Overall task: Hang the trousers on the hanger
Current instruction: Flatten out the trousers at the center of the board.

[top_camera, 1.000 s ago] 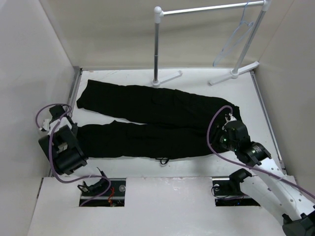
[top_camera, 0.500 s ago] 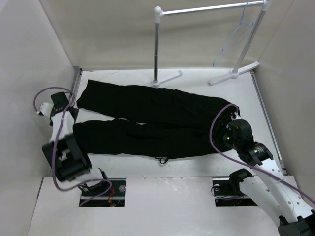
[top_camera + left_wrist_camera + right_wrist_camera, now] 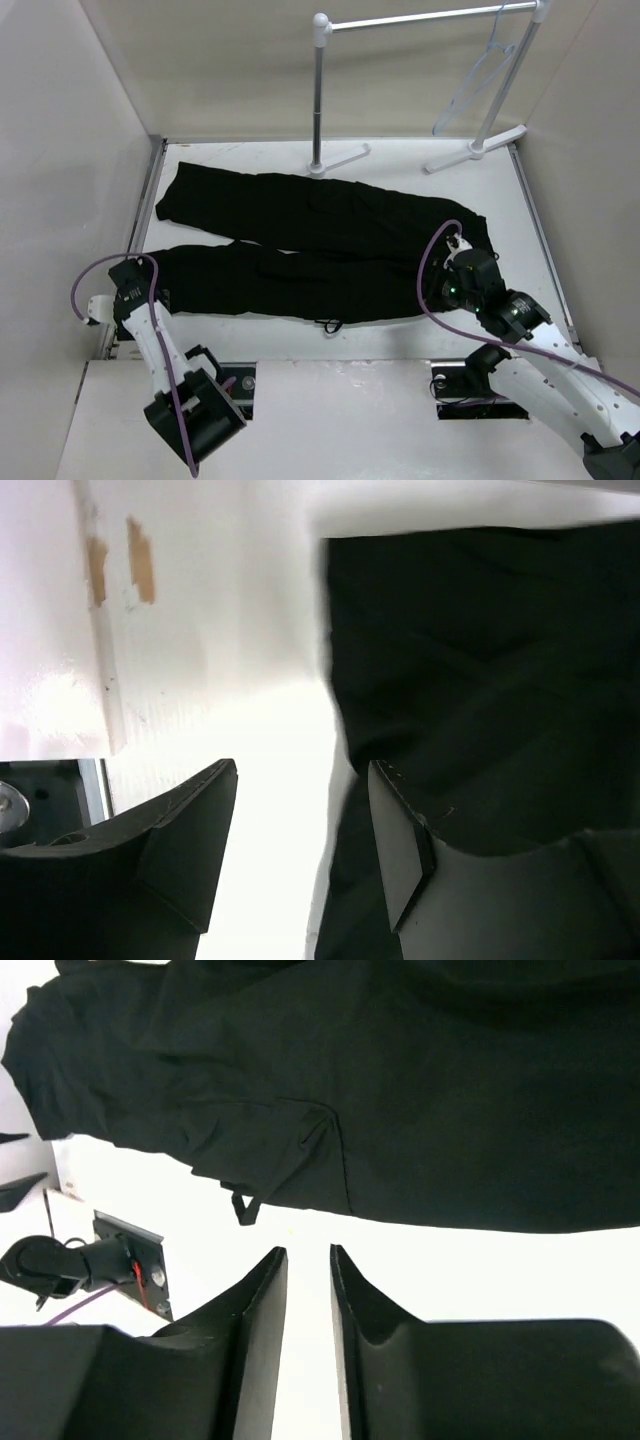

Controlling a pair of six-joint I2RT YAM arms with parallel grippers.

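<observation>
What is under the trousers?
Only the white table shows around the trousers, which lie flat on it. Whatever lies beneath the fabric is covered. The hanger hangs on the rack.

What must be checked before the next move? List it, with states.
1. Trousers spread flat on the table: ok.
2. Hanger off the rack: not ok, it hangs there.
3. Left gripper open at a leg's end: ok.
4. Right gripper open enough to grasp: not ok, jaws narrowly apart.
5. Either gripper holding fabric: not ok, both empty.
</observation>
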